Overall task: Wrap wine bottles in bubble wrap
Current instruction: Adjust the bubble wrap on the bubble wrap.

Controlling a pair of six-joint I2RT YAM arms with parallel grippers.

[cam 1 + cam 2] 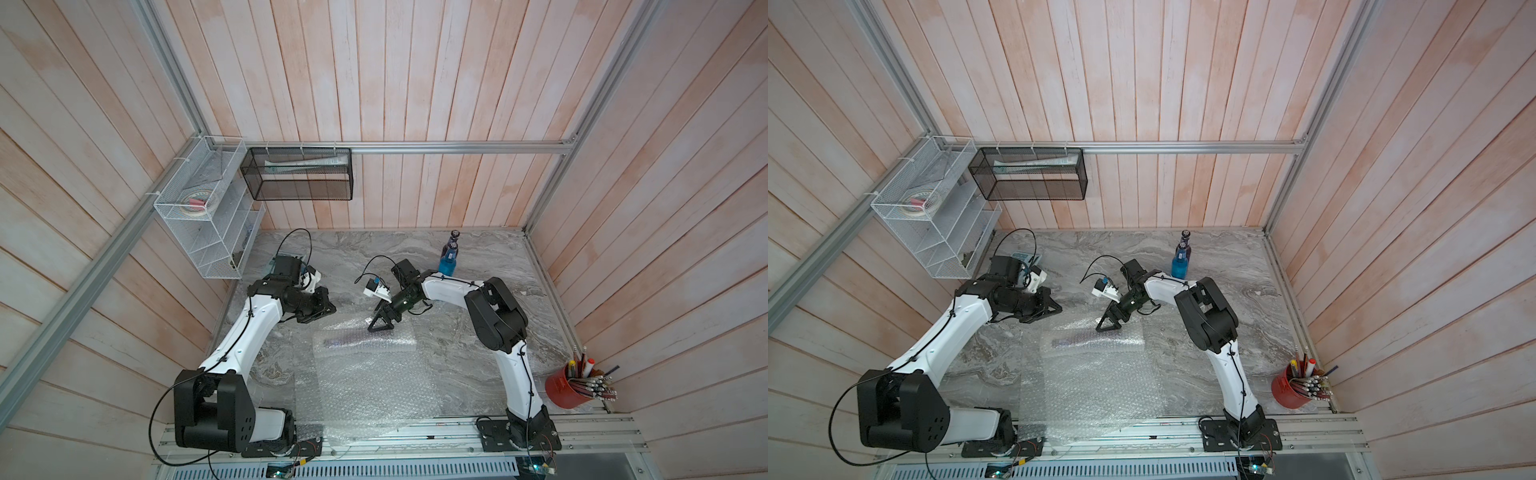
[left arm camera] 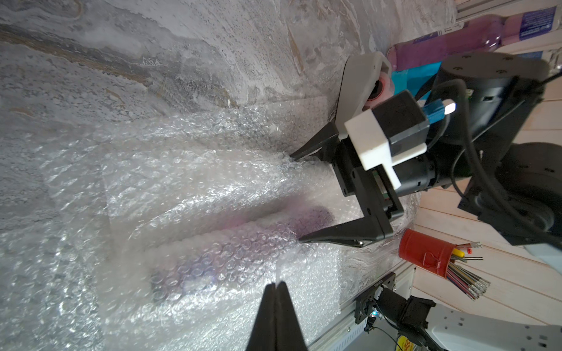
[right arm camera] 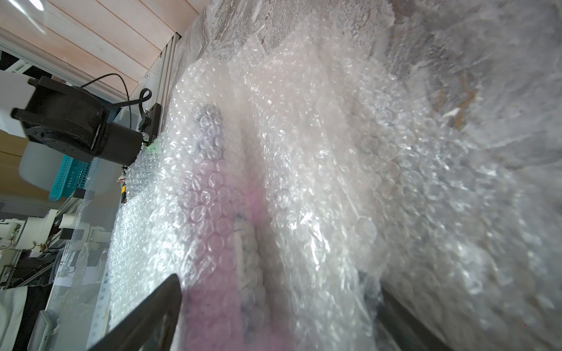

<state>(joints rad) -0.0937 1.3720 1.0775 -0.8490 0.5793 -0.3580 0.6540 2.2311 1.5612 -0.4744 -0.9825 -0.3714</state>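
Note:
A bubble wrap sheet (image 1: 374, 382) (image 1: 1096, 382) lies on the marble table in both top views. At its far end a purple wine bottle (image 1: 357, 338) (image 1: 1088, 341) (image 2: 243, 252) (image 3: 213, 212) lies on its side under a fold of wrap. My right gripper (image 1: 376, 324) (image 1: 1106, 324) (image 2: 298, 197) (image 3: 279, 282) is open, its fingers (image 3: 158, 304) straddling the covered bottle's end and the bunched wrap. My left gripper (image 1: 328, 309) (image 1: 1057, 308) (image 2: 277, 284) is shut and empty, just off the wrap's far left corner. A blue bottle (image 1: 449, 262) (image 1: 1180, 266) and a purple bottle (image 1: 454, 239) (image 1: 1183, 239) stand at the back.
A red cup of pens (image 1: 569, 388) (image 1: 1291, 390) stands at the front right corner. A white wire rack (image 1: 199, 216) and a black mesh basket (image 1: 297, 174) hang on the back left walls. A metal rail (image 1: 415, 440) runs along the table's front edge.

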